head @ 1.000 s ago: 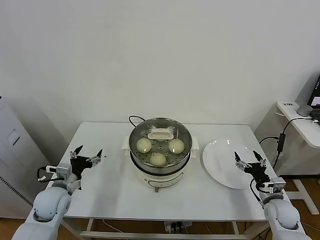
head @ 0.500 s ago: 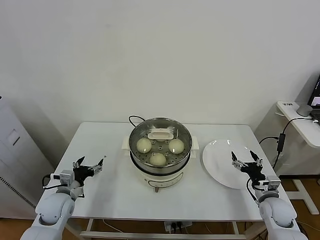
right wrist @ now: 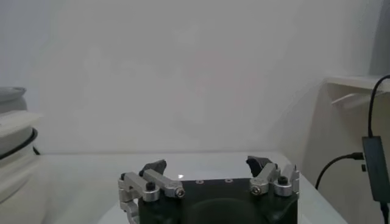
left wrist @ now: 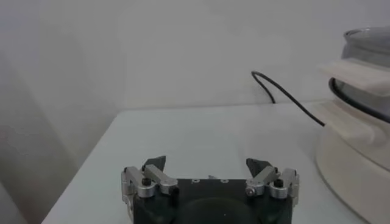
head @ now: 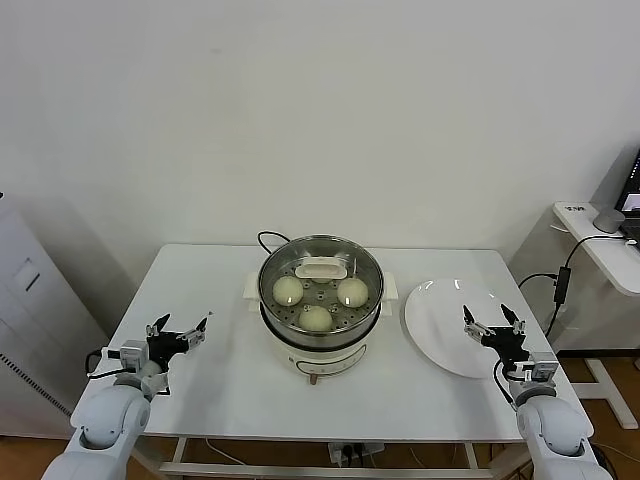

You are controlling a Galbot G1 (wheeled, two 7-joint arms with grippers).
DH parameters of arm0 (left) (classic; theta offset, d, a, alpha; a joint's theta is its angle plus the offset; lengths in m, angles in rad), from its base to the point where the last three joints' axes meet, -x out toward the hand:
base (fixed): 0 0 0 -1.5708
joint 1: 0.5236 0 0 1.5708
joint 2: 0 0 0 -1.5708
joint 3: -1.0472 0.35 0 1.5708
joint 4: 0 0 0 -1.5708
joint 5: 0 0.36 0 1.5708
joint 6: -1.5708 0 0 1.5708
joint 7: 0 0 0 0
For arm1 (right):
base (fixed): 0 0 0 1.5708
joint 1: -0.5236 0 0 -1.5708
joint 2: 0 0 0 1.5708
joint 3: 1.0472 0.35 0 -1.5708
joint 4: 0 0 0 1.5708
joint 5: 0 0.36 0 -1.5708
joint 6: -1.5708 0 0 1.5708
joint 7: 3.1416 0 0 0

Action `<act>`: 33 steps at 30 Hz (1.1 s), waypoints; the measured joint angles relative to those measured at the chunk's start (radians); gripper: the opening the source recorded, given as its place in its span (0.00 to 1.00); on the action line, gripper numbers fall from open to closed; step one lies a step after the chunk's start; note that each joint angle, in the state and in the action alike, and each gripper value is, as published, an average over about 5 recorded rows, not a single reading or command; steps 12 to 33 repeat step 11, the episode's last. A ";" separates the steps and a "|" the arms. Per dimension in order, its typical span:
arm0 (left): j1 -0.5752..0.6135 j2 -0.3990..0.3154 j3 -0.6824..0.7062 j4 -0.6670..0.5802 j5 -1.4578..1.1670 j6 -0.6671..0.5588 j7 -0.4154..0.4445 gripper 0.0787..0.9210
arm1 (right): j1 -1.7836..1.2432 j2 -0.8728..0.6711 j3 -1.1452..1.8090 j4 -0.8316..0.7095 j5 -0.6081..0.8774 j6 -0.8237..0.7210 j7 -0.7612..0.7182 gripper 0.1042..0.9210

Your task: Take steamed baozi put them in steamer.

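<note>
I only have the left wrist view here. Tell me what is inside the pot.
Observer: The steamer holds three steamed baozi on its perforated floor, with a white-handled glass lid covering them.
Operator: Report on the right arm.
Observer: The right gripper hangs open and empty over the near edge of the white plate, to the right of the steamer.
Operator: Say whether any bun is left on that plate.
Observer: None; the plate is bare.
Operator: Place my left gripper on the table for me.
Observer: The left gripper is open near the table's front left edge, well clear of the steamer.
</note>
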 measured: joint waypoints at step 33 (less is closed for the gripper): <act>0.003 -0.013 -0.002 -0.012 0.004 0.007 -0.005 0.88 | -0.012 0.004 0.004 -0.001 -0.022 -0.011 0.000 0.88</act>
